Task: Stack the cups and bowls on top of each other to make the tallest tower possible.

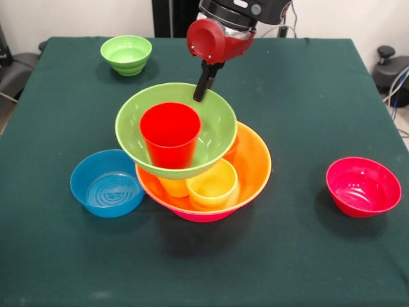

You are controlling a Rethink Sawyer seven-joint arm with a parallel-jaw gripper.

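Green medium plastic bowl [176, 137] with red cup [169, 134] sits atop tower [249, 169]; blue [107, 183], red [363, 187], small green [126, 54] bowls remain on worktop [307, 96]. Gripper [200, 96] jaws: around the medium green bowl's rim.

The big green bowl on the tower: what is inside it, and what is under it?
Inside the big green bowl stands a red cup. Under it, in the orange bowl, a yellow cup and an orange cup show partly; anything further back is covered.
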